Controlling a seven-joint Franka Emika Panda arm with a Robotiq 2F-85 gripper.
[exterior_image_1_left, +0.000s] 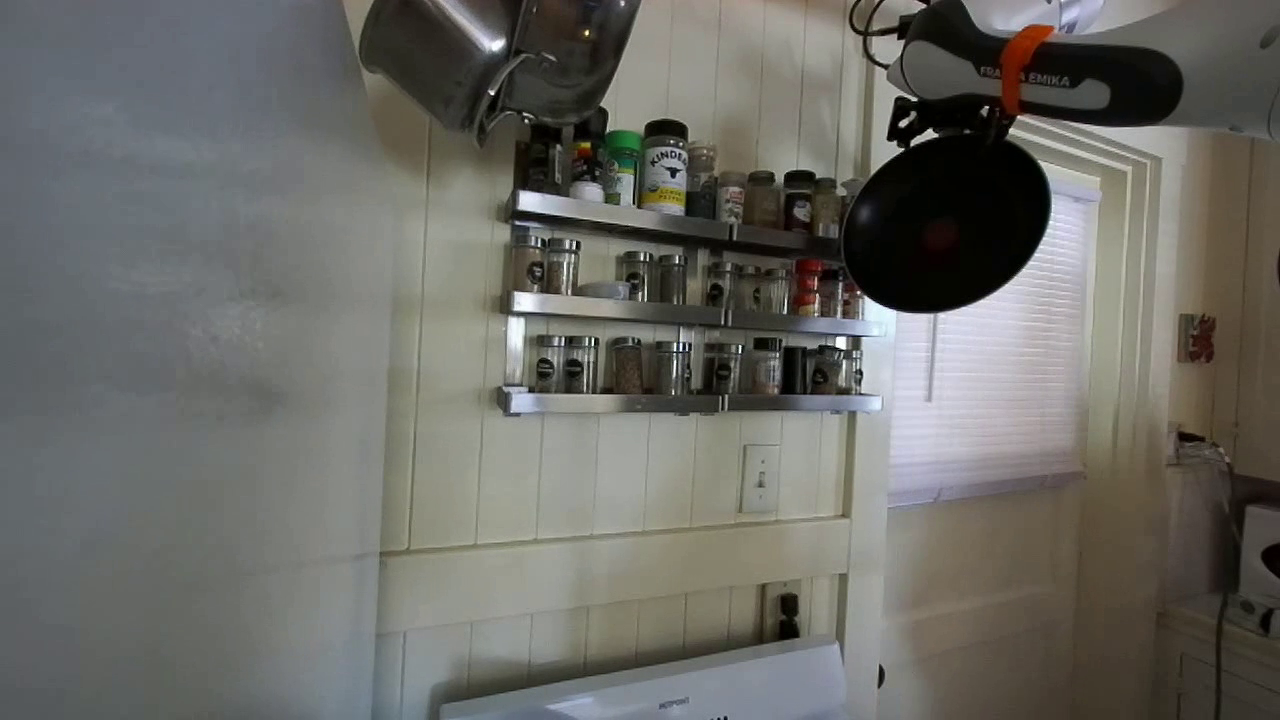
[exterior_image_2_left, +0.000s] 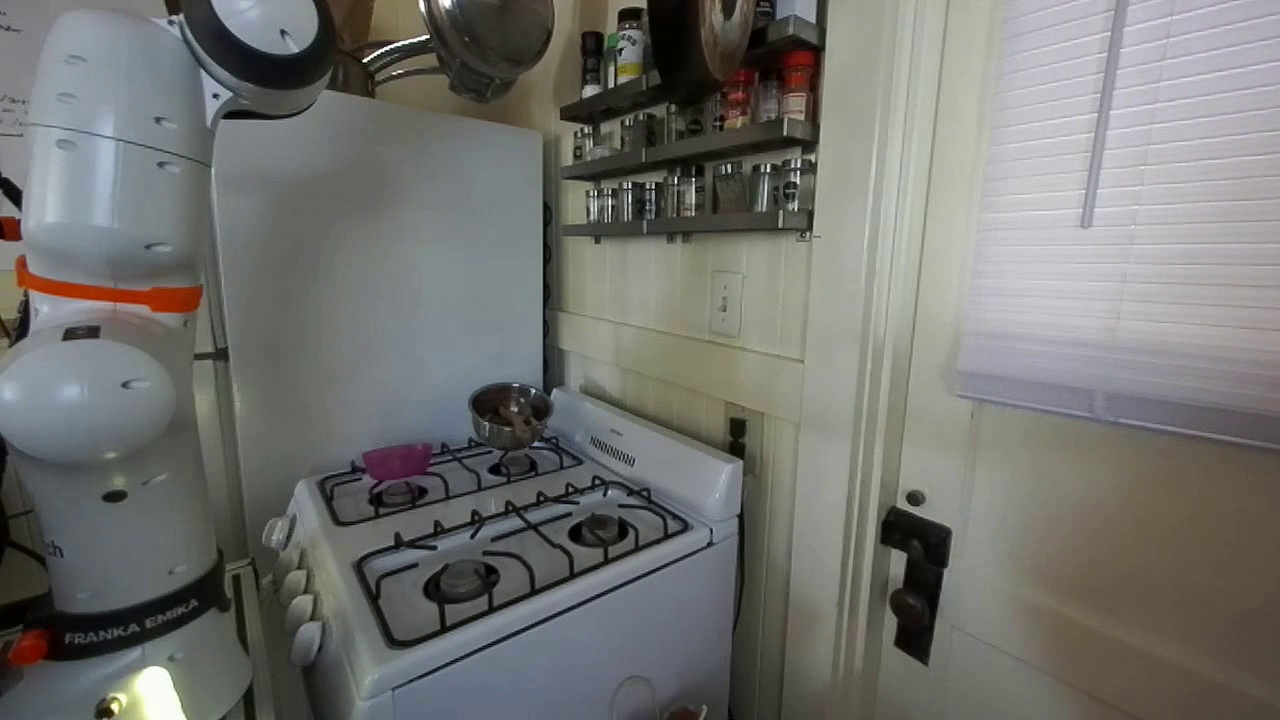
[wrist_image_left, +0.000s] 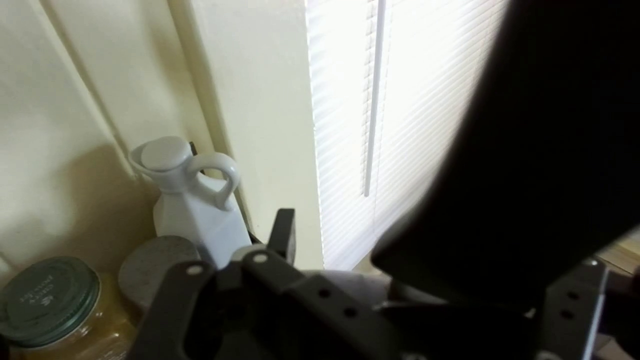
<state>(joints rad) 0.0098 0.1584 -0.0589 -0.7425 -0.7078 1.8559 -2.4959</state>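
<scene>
Overhead in an exterior view, tilted steel pots (exterior_image_1_left: 445, 60) overlap the upper left corner of the metal spice rack (exterior_image_1_left: 620, 309), whose three shelves carry jars (exterior_image_1_left: 665, 165). In front of the rack's right end comes the black frying pan (exterior_image_1_left: 945, 225), and above and right of the rack, just over the pan, is the gripper (exterior_image_1_left: 952, 120). Its fingers (wrist_image_left: 283, 235) stand wide apart; whether either touches the pan, I cannot tell. Right of the rack spreads a white window blind (exterior_image_1_left: 1010, 400).
</scene>
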